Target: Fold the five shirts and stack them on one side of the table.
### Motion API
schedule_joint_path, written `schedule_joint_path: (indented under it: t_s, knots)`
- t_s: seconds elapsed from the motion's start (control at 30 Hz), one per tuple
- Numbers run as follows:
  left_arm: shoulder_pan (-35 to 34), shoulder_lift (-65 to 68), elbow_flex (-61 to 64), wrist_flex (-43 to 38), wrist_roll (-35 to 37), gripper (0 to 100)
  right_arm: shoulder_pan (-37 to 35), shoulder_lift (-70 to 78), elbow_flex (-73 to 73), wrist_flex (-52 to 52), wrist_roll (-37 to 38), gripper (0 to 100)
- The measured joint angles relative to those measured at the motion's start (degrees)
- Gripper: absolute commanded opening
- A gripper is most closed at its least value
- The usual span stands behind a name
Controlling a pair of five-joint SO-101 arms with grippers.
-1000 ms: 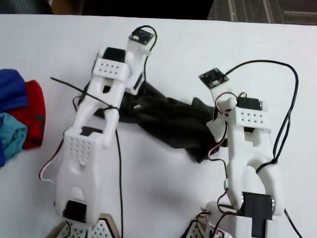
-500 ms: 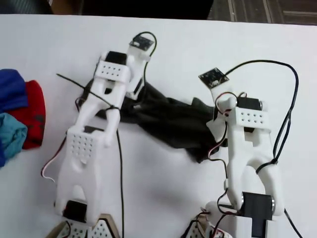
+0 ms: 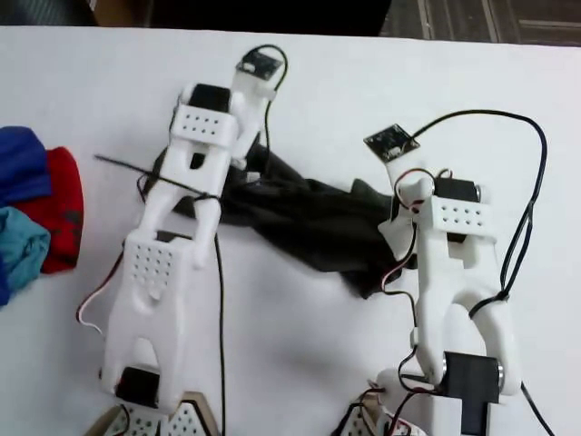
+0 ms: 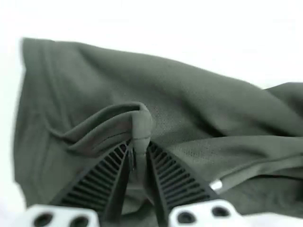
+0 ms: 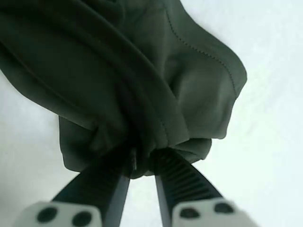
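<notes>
Since half a second ago the left arm (image 3: 172, 245) has swung its wrist slightly back toward the far edge, close to where it stood a second ago. The end of the dark shirt (image 3: 309, 218) under it has shifted with it. The right arm (image 3: 449, 263) has not moved.

Nearest, both arms rise from their bases at the near edge of the white worktop (image 3: 290, 345). The right arm reaches a short way in. The right tool (image 5: 142, 158) is closed on a bunched fold at one end of the dark shirt, with the cloth gathered into creases between its two ribbed fingers and spilling out past them. From there the shirt lies crumpled in a band across the middle of the worktop, slanting away toward the left arm. That arm stretches farther out. The left tool (image 4: 138, 146) pinches a raised ridge of the same shirt between its fingertips, with a hemmed edge of the garment spread beyond it.

At the left edge of the worktop, well apart from the dark shirt, sits a heap of other shirts. A teal shirt (image 3: 23, 245) is nearest, a red shirt (image 3: 59, 209) lies beside it, and a blue shirt (image 3: 20, 163) is farthest.
</notes>
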Motion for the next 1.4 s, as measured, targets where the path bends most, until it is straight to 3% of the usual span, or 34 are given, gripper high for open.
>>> schedule_joint_path:
  t_s: [0.2,0.4,0.6,0.77,0.93,1.13,1.27,1.4]
  knots:
    - [-1.49,-0.09,-13.71,8.35,0.00,2,0.00,-0.44,-0.35,-1.58,0.00,2.1]
    - [-7.56,-2.73,-14.15,8.88,0.09,2,-0.35,-4.40,-8.18,-1.58,-6.24,5.7]
    - [-13.10,-13.71,0.00,8.88,0.09,2,-7.82,-7.91,-11.87,2.02,-8.79,21.8]
    - [-15.30,-19.25,25.05,8.26,0.09,3,-15.65,-8.26,-10.20,6.42,-8.79,20.5]
    - [-19.96,-19.43,45.10,0.44,0.09,3,-14.77,-8.44,-5.89,6.42,-8.79,20.7]
    - [-24.70,-19.69,49.58,-4.22,-1.67,3,-9.23,-8.44,-5.36,-3.08,-10.29,20.7]
    - [-26.73,-19.78,49.76,-4.31,-2.11,3,-10.90,-2.64,-10.73,-8.53,-15.12,20.6]
    - [-27.43,-19.78,49.76,-4.31,-2.20,3,-15.12,14.15,-24.44,-7.47,-19.52,20.6]
